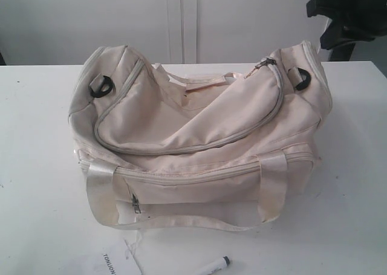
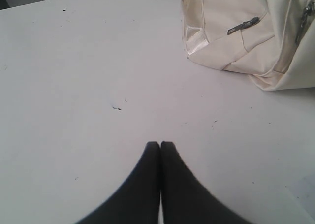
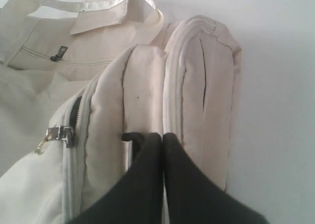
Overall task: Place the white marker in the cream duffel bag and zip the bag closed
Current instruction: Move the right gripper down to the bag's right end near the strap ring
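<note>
Marker (image 1: 214,266) is lying on tabletop (image 1: 36,226) on bag (image 1: 199,124)'s pocket side, near centre, cap slanting right; left tool (image 2: 160,144), pinched together, is hovering over bare tabletop, right tool (image 3: 161,135), likewise together, over bag's end, neither clearly nearer.

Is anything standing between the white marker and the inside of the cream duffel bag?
Yes. The white marker lies on the table in front of the cream duffel bag, whose curved top zipper is undone, but whose loose top flap lies over the opening.
</note>
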